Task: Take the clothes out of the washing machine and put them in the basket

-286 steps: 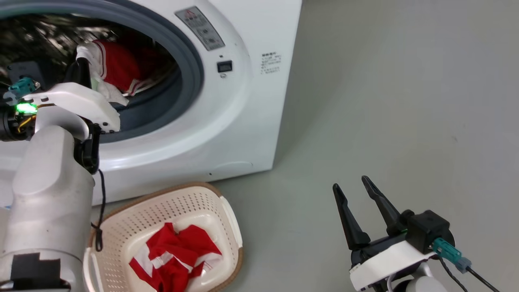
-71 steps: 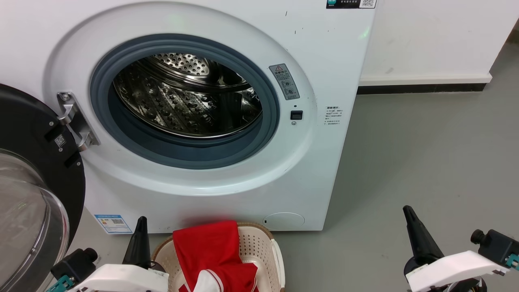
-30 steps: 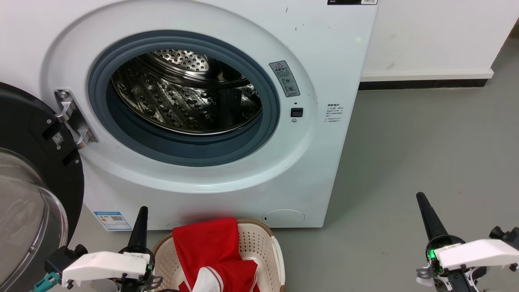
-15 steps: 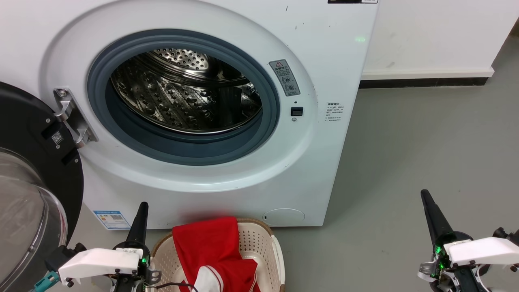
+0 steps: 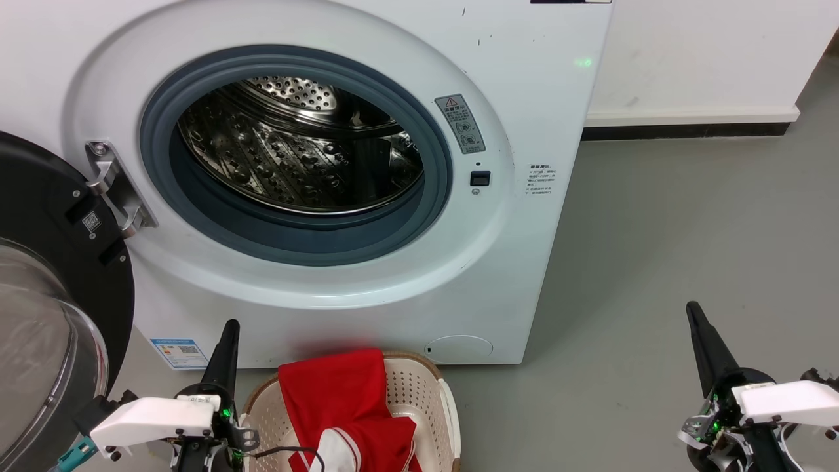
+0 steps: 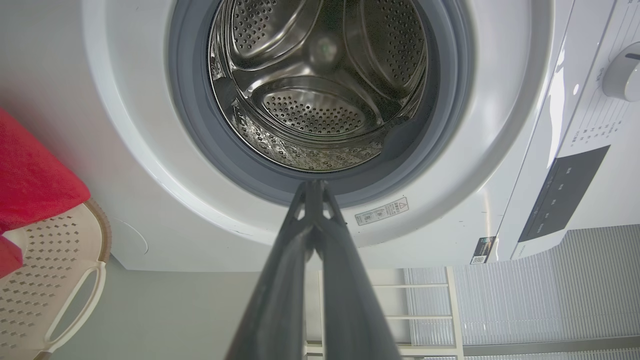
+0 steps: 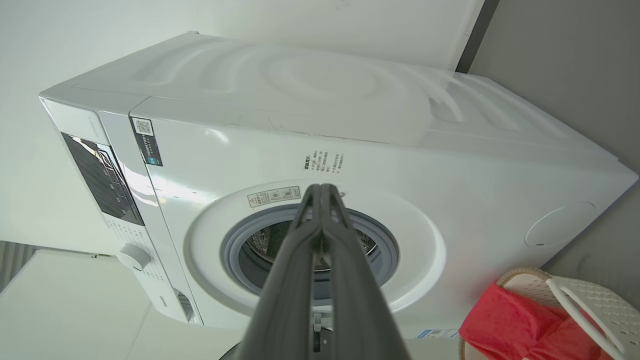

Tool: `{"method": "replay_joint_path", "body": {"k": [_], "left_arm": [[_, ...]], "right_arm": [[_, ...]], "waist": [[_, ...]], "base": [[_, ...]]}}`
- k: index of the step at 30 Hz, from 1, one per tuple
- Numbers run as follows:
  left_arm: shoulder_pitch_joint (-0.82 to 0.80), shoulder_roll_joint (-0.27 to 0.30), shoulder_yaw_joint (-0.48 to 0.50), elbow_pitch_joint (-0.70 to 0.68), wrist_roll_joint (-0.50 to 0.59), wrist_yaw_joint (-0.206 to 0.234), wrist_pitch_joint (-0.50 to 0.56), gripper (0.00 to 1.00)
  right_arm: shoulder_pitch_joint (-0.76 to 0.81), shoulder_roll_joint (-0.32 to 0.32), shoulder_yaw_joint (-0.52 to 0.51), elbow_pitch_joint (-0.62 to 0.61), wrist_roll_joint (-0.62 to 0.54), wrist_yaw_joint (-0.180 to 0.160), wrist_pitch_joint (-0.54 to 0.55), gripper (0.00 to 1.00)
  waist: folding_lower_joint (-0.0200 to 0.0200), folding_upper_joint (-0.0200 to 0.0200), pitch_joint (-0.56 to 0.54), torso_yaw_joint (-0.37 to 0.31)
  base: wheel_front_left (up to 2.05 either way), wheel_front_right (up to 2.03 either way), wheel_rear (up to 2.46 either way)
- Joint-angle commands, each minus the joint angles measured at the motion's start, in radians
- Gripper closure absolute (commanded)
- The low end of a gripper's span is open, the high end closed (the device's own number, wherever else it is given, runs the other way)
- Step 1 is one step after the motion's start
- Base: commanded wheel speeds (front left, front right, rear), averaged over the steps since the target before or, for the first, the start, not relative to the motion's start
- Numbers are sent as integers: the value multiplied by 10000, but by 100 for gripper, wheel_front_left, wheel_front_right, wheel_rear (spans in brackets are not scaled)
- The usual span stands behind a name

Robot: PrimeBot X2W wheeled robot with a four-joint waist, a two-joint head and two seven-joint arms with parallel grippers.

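Observation:
The white washing machine [image 5: 511,118] stands with its porthole open, and the bare steel drum [image 5: 295,157] holds no fabric that I can see. Red clothes [image 5: 341,406] with white trim lie in the cream basket [image 5: 432,419] on the floor in front of the washer, one piece draped over the far rim. My left gripper [image 5: 229,326] is shut and holds nothing, just left of the basket. My right gripper [image 5: 692,309] is shut too, low at the right over the floor. The left wrist view shows the drum [image 6: 320,100], the clothes [image 6: 35,180] and the basket [image 6: 60,280].
The dark round glass door [image 5: 46,314] hangs open at the left, beside my left arm. Grey floor [image 5: 655,229] stretches to the right of the washer up to a white wall with a dark skirting [image 5: 688,131].
Over the last second both grippers have shifted only slightly and stay shut. Long before, my left arm reached into the drum where a red garment lay; now the drum is bare and more red fabric is in the basket.

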Motion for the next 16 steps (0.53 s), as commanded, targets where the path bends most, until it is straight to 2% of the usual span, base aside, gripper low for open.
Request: {"method": "replay_joint_path", "body": {"k": [1,16], "left_arm": [[-170,-5,39,14,-220,-70,82,100],[-324,-18,154,179,-1368,-159,365,100]], "right_arm": [[-207,3,-41,18,227,1,52,100],[-339,45,-229,227,1348,0,218,100]], "waist": [[0,-1,6,0],[0,-1,61,-3]], "base": [[0,0,0],[0,0,0]]}}
